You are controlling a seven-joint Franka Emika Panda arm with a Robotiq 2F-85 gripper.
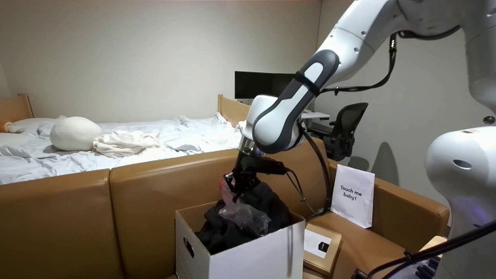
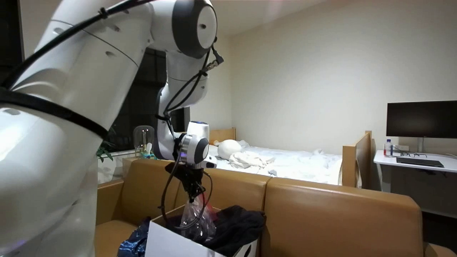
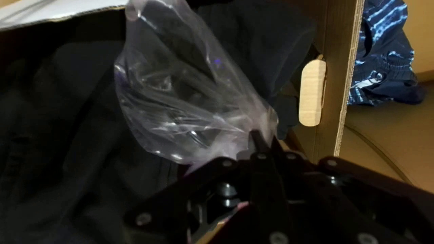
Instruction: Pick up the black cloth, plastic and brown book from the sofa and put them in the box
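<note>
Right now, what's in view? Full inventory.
sofa: 1, tan, mid-scene
box: 1, white outside, by sofa back
black cloth: count unclear, black, in box
plastic bag: 1, clear, over black cloth
brown book: 1, brown, on sofa
blue cloth: 1, blue, beside box
paper bag: 1, white, on sofa
bed: 1, wood and white, behind sofa
round cushion: 1, white, on bed
crumpled cloth: 1, cream, on bed
desk: 1, white, beyond sofa
monitor: 1, black, on desk
bottle: 1, clear, on desk
flat device: 1, black, on desk
office chair: 1, black, beyond sofa
glass dome: 1, clear, behind sofa
plant: 1, green, behind sofa
arm: 1, white and grey, above box
gripper: 1, black, pinching plastic bag
</note>
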